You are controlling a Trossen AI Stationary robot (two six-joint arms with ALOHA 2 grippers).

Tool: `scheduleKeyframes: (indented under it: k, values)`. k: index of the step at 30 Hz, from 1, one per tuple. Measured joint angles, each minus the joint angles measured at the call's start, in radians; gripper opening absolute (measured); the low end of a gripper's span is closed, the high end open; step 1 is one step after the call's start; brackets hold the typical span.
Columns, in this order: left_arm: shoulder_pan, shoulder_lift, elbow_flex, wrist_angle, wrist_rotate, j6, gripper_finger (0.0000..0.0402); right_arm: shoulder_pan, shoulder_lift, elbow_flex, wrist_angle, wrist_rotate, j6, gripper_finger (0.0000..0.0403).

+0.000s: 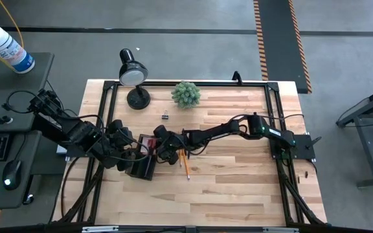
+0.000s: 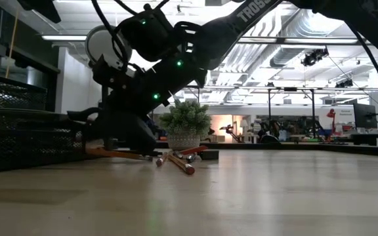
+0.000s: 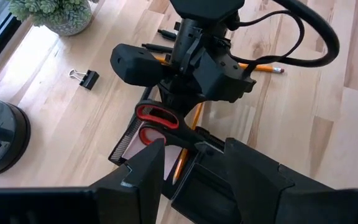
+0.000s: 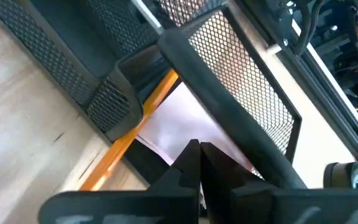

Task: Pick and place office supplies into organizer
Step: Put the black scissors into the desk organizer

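High view is showing me both arms crowding the black mesh organizer (image 1: 141, 167) left of centre, so I judge the job partly done. Red-handled scissors (image 3: 160, 121), a pink pad (image 4: 179, 127) and what seems an orange pencil (image 4: 129, 144) are already sitting inside. Pencils (image 1: 185, 163) and a binder clip (image 3: 86, 78) are still waiting on the table. My right gripper (image 4: 199, 163) is hanging pinched closed over the pad, apparently empty; my left gripper (image 3: 194, 165) is standing spread beside the organizer.

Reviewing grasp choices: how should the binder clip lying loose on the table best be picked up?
Grip the binder clip across its black body, descending from straight above. It lies flat on bare wood, its wire handles spread out to one side, with clear space around it; the thin wires would probably slip.
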Motion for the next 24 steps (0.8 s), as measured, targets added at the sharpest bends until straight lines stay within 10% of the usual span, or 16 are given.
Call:
scheduleKeyframes:
  k: [24]
  values:
    - [0.0,0.0,0.0,0.011,0.0,0.0,0.0154,0.039,-0.038,0.0,-0.266,0.139,-0.013,0.0098]
